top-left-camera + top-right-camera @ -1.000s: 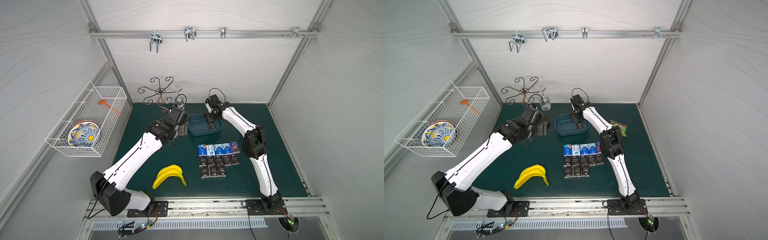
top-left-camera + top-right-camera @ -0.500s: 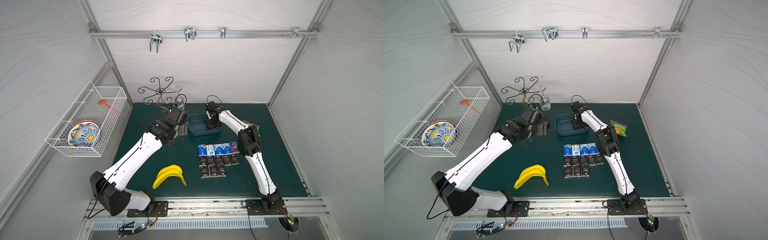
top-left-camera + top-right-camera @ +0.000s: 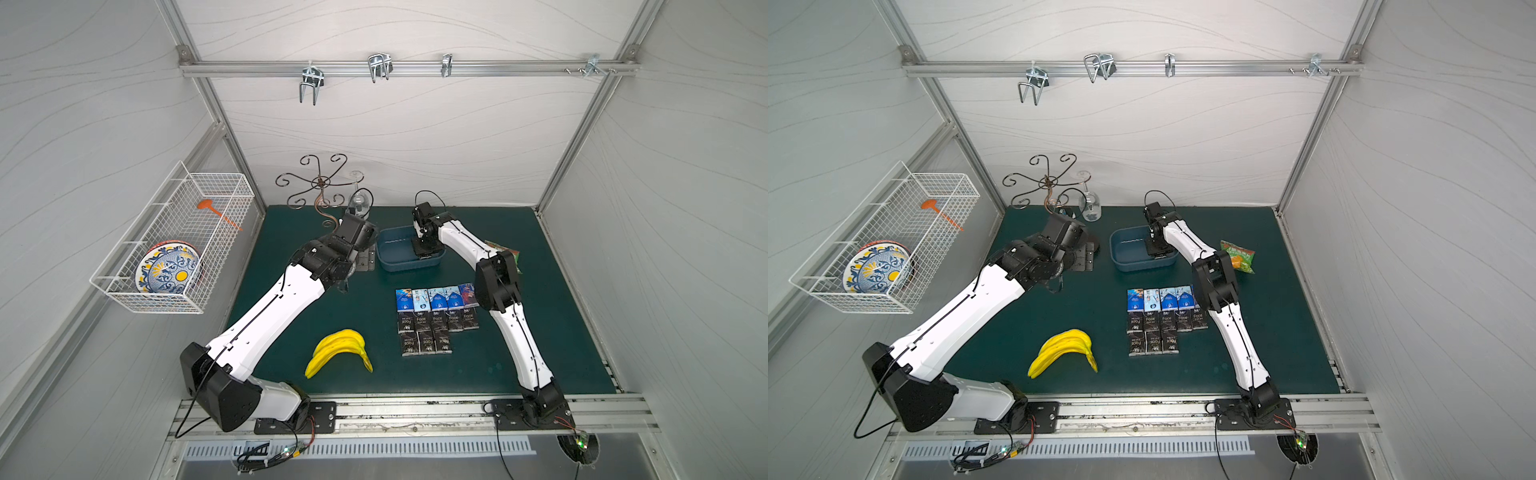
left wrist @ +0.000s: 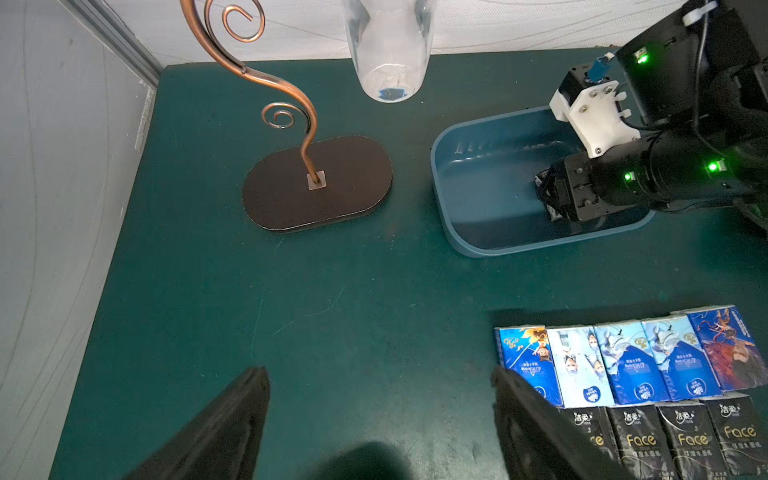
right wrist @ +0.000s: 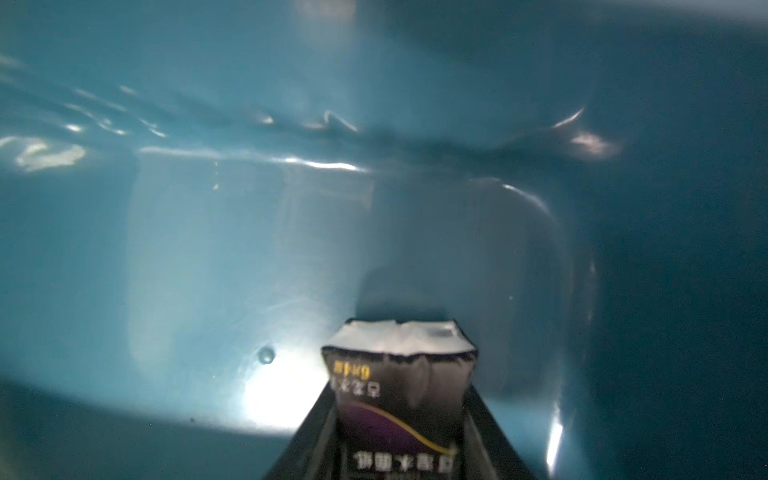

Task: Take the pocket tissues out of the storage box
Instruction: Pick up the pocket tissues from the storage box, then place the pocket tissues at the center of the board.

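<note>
The blue-grey storage box [image 3: 390, 266] [image 3: 1129, 266] [image 4: 440, 199] stands at the back of the green mat. My right gripper [image 3: 422, 249] [image 3: 1156, 249] [image 4: 548, 195] [image 5: 401, 399] reaches down into it, shut on one black pocket tissue packet [image 5: 399, 386] just above the box floor [image 5: 249, 249]. No other packet shows in the box. Several pocket tissues [image 3: 436, 318] [image 3: 1163, 318] [image 4: 623, 361] lie in neat rows on the mat in front of the box. My left gripper [image 4: 378, 374] [image 3: 365, 259] hovers open over bare mat, left of the box, holding nothing.
A yellow banana bunch [image 3: 338, 351] lies front centre. A green-orange snack bag [image 3: 1237, 255] sits right of the box. A copper stand on a dark base [image 4: 316, 183] and a hanging wine glass [image 4: 388, 50] are back left. A white wire basket [image 3: 174, 245] hangs on the left wall.
My right gripper has dropped from above the box's back edge into the box and closed on the black packet. The left arm has not moved.
</note>
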### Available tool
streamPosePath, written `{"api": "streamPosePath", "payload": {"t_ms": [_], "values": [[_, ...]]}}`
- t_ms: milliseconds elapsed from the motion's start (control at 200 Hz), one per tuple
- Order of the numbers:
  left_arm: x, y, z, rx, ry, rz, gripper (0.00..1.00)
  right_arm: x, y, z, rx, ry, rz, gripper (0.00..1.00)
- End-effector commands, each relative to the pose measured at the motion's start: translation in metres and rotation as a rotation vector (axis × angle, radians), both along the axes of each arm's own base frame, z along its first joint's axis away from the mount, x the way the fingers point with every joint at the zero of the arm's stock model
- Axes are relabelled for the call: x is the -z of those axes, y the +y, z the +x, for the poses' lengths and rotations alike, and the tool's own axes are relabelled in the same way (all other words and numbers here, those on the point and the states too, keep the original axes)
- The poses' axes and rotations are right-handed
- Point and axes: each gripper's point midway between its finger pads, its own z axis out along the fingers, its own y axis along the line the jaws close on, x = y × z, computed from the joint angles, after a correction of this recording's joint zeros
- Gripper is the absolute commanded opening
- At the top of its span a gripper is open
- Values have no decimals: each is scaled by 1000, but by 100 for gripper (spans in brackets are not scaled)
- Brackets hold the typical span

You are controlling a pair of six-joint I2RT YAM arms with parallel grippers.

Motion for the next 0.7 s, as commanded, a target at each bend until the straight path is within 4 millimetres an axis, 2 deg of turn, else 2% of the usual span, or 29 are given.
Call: {"api": "streamPosePath", "payload": {"t_ms": [0,105,200,295,425,535,690], "values": [[-4,-1,4,0,-18,-5,88,-59,2,11,42,-107,99,37],[-5,-1,3,1,-20,-8,88,-100,3,14,53,-177,162,37],[-6,0,3,1,-22,-9,88,-128,2,13,50,-217,194,36],[-7,0,2,2,-24,-14,88,-144,-2,10,43,-233,196,36],[-9,1,1,1,-30,-15,88,-152,-14,-5,37,-209,172,36],[-12,1,0,5,-34,-18,88,-153,-35,-35,42,-166,137,36],[-18,-1,1,8,-45,-39,88,-144,-65,-103,57,-83,125,37]]}}
